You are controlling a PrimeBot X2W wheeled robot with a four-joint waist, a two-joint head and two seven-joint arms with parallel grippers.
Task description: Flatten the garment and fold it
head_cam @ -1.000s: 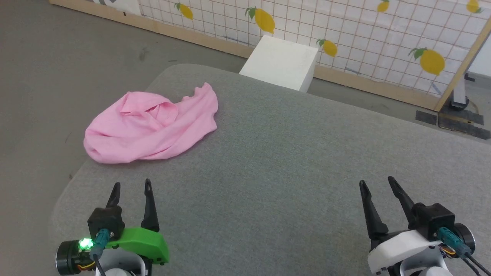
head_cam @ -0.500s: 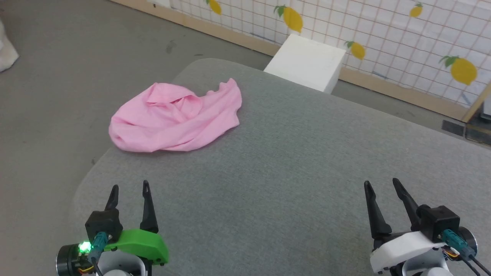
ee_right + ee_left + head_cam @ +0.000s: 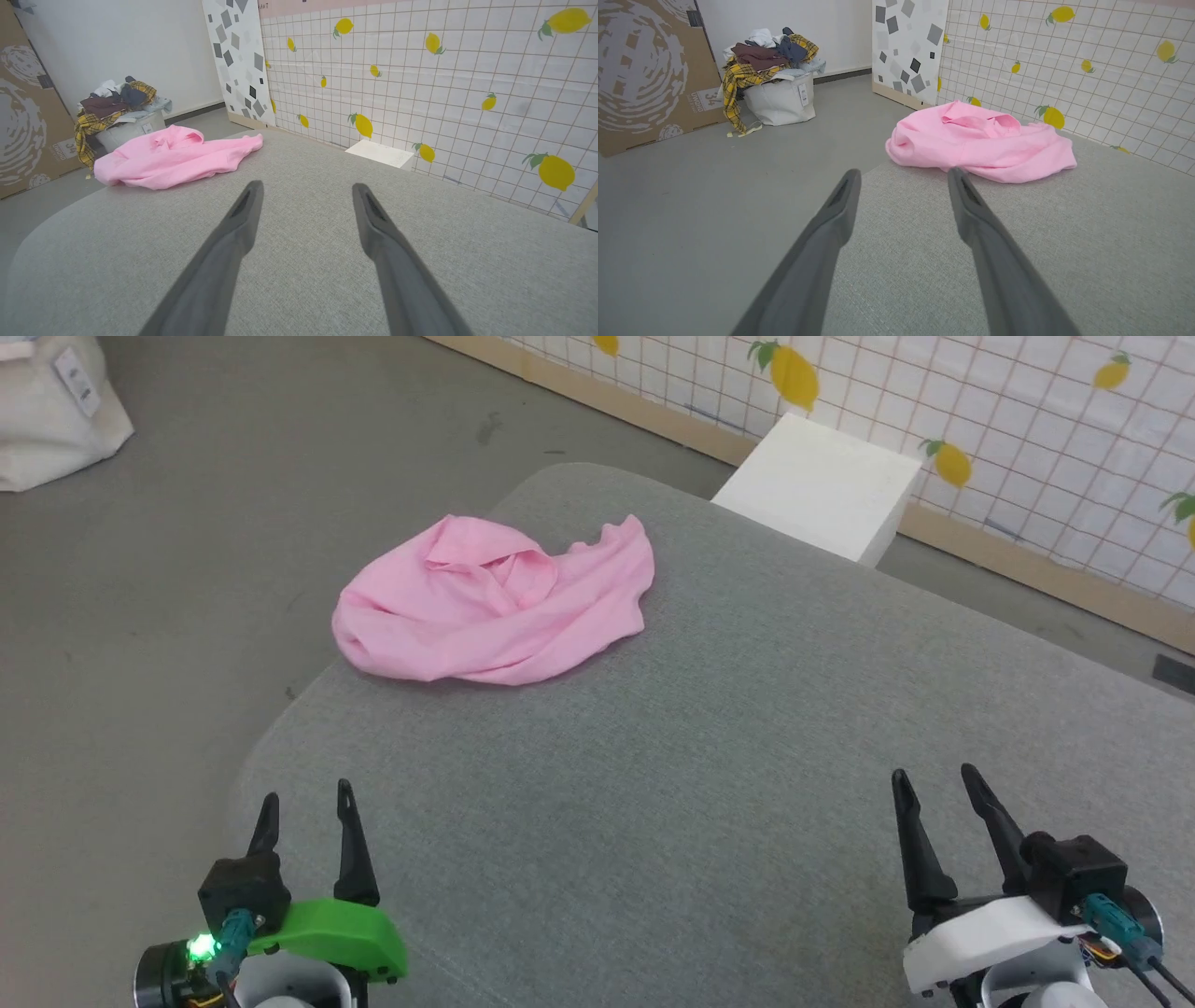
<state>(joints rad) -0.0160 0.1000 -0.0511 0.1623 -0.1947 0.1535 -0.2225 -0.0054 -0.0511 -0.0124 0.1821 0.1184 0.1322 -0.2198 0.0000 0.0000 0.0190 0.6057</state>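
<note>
The garment [image 3: 495, 602] is a light-pink cloth lying crumpled in a heap near the far left edge of the grey padded table [image 3: 728, 728]. It appears again as the pink garment [image 3: 978, 142] ahead of the left fingers and as the garment [image 3: 173, 158] far left of the right fingers. My left gripper [image 3: 305, 801] stands open at the near left, well short of the cloth, nothing between its fingers. My right gripper [image 3: 934, 778] is open at the near right, far from the cloth, with nothing in it.
A white box [image 3: 822, 485] stands on the floor behind the table, against a lemon-print grid wall [image 3: 1027, 420]. A white laundry bin heaped with clothes [image 3: 773, 88] sits on the grey floor to the left, beside a cardboard panel [image 3: 644, 70].
The head view has swung left, so the whole scene has shifted right in the picture. The garment lies as before and both grippers stay open but have moved a little.
</note>
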